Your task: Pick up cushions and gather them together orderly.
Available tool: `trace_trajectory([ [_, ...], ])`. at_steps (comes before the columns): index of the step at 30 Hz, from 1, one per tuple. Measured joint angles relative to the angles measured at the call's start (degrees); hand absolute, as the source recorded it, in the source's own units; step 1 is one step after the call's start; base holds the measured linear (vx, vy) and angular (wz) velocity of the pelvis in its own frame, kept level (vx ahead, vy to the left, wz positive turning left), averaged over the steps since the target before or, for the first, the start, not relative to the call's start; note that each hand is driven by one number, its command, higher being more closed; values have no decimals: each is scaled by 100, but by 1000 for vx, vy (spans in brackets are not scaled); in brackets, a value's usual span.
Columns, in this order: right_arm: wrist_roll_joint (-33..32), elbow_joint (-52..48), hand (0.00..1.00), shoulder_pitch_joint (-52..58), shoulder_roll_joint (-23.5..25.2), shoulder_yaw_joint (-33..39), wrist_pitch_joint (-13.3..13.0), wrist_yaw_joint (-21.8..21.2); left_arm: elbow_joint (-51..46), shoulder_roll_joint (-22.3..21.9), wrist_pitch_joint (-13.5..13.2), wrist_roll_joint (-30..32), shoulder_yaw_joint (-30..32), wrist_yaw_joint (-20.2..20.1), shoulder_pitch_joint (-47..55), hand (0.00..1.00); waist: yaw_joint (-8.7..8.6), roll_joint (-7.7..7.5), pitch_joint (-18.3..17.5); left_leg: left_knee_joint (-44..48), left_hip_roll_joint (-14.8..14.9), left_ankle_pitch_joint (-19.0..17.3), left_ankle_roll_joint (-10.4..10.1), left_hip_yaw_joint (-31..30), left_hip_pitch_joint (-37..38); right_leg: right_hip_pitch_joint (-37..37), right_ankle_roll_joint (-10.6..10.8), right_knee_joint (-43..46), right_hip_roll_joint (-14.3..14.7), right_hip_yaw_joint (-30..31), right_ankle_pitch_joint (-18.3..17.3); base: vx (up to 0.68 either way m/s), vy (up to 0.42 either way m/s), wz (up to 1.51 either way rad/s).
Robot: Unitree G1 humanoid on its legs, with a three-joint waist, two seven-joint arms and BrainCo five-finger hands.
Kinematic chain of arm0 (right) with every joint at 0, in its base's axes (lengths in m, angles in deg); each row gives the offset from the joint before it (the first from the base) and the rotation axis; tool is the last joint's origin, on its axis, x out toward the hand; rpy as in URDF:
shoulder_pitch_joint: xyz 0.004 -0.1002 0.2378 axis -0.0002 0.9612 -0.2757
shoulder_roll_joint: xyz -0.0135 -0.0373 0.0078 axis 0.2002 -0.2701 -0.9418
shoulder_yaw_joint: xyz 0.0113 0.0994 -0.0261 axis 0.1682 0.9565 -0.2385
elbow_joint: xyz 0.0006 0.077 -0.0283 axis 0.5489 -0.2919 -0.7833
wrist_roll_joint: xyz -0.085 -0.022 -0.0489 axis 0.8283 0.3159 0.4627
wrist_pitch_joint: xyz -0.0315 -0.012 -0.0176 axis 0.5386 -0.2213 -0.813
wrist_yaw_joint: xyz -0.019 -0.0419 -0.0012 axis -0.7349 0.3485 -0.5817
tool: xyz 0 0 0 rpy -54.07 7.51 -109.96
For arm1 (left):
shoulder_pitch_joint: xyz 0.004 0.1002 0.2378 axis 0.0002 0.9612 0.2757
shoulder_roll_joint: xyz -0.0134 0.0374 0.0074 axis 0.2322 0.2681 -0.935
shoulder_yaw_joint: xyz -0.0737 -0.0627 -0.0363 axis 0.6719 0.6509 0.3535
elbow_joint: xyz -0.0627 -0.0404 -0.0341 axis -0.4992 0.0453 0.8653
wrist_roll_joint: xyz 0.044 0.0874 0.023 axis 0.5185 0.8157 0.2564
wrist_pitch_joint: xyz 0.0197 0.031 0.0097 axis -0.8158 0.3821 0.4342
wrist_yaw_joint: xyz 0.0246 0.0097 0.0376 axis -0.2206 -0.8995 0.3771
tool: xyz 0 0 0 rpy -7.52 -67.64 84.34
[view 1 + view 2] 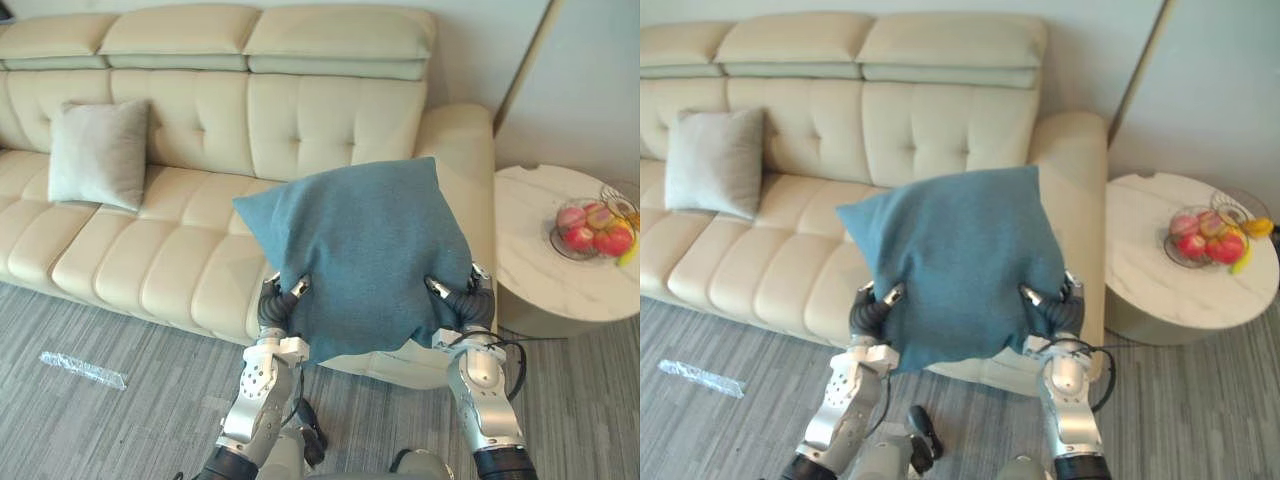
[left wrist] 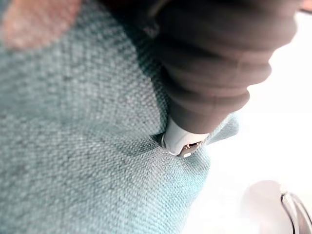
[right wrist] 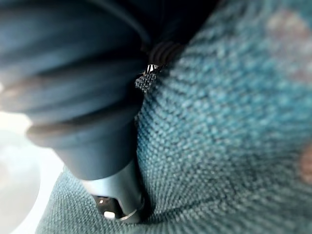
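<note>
A teal cushion [image 1: 360, 250] is held up in front of the right end of the cream sofa [image 1: 150, 250], tilted a little, one corner pointing left. My left hand [image 1: 275, 305] grips its lower left edge and my right hand [image 1: 465, 300] its lower right edge, each thumb pressed on the front face and the fingers hidden behind. Up close, the teal weave [image 2: 73, 146] dents under the left thumb [image 2: 183, 141], and the same cloth [image 3: 234, 122] lies against the right hand [image 3: 73, 97]. A light grey cushion [image 1: 98, 152] leans upright against the sofa's back at the left.
A round white marble side table [image 1: 540, 260] stands to the right of the sofa, bearing a wire bowl of fruit [image 1: 595, 230]. A strip of clear plastic [image 1: 82, 370] lies on the grey carpet at the left. The sofa's middle seats are bare.
</note>
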Motion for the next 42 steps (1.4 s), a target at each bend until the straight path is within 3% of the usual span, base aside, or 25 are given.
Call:
trace_trajectory([
  [2,-1,67,100,8,5,91,3,0,11,69,8,-21,-138,-8,-5,100,-39,-40,-4,287,25,-73,28,150,-157,59,65,-293,-69,-201,145,13,170,42],
  [3,-3,195,100,15,1,144,7,0,75,132,24,-61,-261,-25,-4,100,-39,-28,-11,673,61,-284,192,100,-333,85,111,-258,-101,-216,168,42,172,22],
  [6,-4,554,100,48,13,138,77,-2,406,147,149,-67,-275,-110,-8,100,-50,-137,27,1231,-76,-913,298,103,-308,-117,18,763,-618,60,176,99,265,7],
  [7,-6,691,100,43,15,133,112,-2,442,180,215,-58,-277,-130,-6,100,-63,-151,30,1226,-174,-1025,376,88,-253,-551,-575,1637,-868,429,313,148,367,3],
  [8,-6,746,100,44,14,129,128,-4,442,204,232,-51,-279,-136,-2,100,-74,-163,40,1170,-226,-1050,394,71,-198,-806,-869,2004,-928,686,397,141,304,18],
  [9,-20,864,100,64,12,113,173,-23,453,314,251,-46,-309,-146,10,100,-162,-167,39,977,-339,-1035,373,-66,-81,-1199,-730,2500,-679,1487,146,176,254,50],
  [10,-66,864,100,128,35,73,197,-60,460,439,261,-45,-364,-148,21,100,-297,-162,42,532,-502,-918,229,-234,189,-1349,-521,2576,-165,2034,-132,182,229,61],
  [11,-72,864,100,154,36,62,198,-74,463,475,261,-45,-378,-149,32,100,-319,-157,46,291,-567,-868,139,-242,354,-1398,-479,2554,92,2197,-227,174,173,53],
  [12,-108,863,100,187,-16,9,197,-102,470,496,261,-44,-387,-159,65,100,-356,-111,49,-154,-630,-917,-1,-205,666,-1488,-442,2337,588,2369,-341,255,175,45],
  [13,-118,809,100,209,9,-59,141,-130,491,522,214,-29,-363,-217,21,100,-433,-290,53,251,-608,-1358,93,79,642,-1772,-490,1759,825,2246,-358,285,111,47],
  [14,-125,768,100,205,-21,-39,115,-132,499,546,203,-19,-385,-258,-54,100,-451,-269,72,465,-506,-1054,494,-96,644,-1820,-448,1617,880,2124,-317,351,69,40],
  [15,-132,783,100,184,-26,-26,100,-138,531,554,197,-5,-382,-288,-97,100,-448,-323,100,442,-605,-1155,431,-182,712,-1833,-404,1488,849,2042,-272,302,-6,72],
  [16,-225,814,100,219,-53,17,109,-139,647,513,258,25,-411,-318,-112,100,-607,-396,63,171,-1007,-1099,400,-455,1044,-1889,-545,596,913,2204,168,304,36,79],
  [18,-227,780,100,378,-38,113,106,-139,654,521,259,57,-518,-433,-115,100,-616,-386,28,98,-1150,-1115,380,-640,1225,-1900,-833,587,977,2329,447,338,38,89],
  [19,-230,611,100,571,-23,166,125,-138,655,468,267,68,-591,-497,-99,100,-624,-334,15,190,-1174,-1223,274,-808,1325,-1822,-832,641,974,2274,493,430,-9,79],
  [21,-228,220,100,822,37,173,166,-138,603,445,262,66,-590,-501,57,100,-541,-289,1,885,-975,-1361,47,-796,1214,-1472,-829,399,1000,2114,492,367,-54,49],
  [23,-224,-660,100,1158,173,128,167,-138,358,428,285,60,-561,-503,423,100,-477,-277,-4,3275,-360,-1290,-67,-535,552,-688,-845,-140,997,2140,466,396,-2,14],
  [25,-224,-1086,100,1173,166,153,132,-138,-3,410,290,60,-541,-571,762,100,-231,-310,-48,4059,145,-1647,181,-470,176,-342,-816,-408,1038,2474,420,259,60,-55],
  [28,-221,-1317,100,1018,221,152,-31,-135,-190,309,283,62,-530,-662,815,100,-56,-361,-67,3295,535,-1889,-152,-1218,-274,-268,-700,-388,894,2909,350,294,151,-73],
  [29,-221,-1316,100,990,229,152,-34,-130,-195,301,278,62,-530,-663,816,100,-31,-368,-70,3014,532,-1838,-235,-1394,-277,-268,-663,-364,854,2996,327,180,231,-82],
  [30,-220,-1307,100,943,213,152,-44,-129,-214,280,277,62,-530,-663,837,100,-2,-302,-107,1921,529,-1397,-538,-1893,-80,-276,-463,-289,833,3221,243,274,437,-102],
  [31,-215,-1254,100,934,205,150,-58,-130,-241,258,264,63,-529,-663,930,100,27,-189,-192,1292,604,-674,-1025,-2199,116,-245,-147,-274,857,3465,87,262,452,-96],
  [33,-219,-1126,100,1042,453,156,-17,-127,-201,324,299,61,-504,-661,962,100,-34,-435,-281,1371,324,-849,-826,-1968,297,-269,-66,-295,557,3612,159,235,390,-60],
  [37,-213,-1102,100,1049,570,154,-17,-127,-197,353,310,62,-501,-661,990,100,-48,-563,-351,1598,186,-1034,-625,-1598,345,-405,49,-347,363,3959,391,94,176,-54],
  [42,-210,-251,100,662,470,128,-61,-139,-157,422,302,69,-492,-661,1003,100,-32,-606,-378,1597,290,-1394,-771,-1015,562,-873,33,-279,486,4505,442,5,74,-96],
])
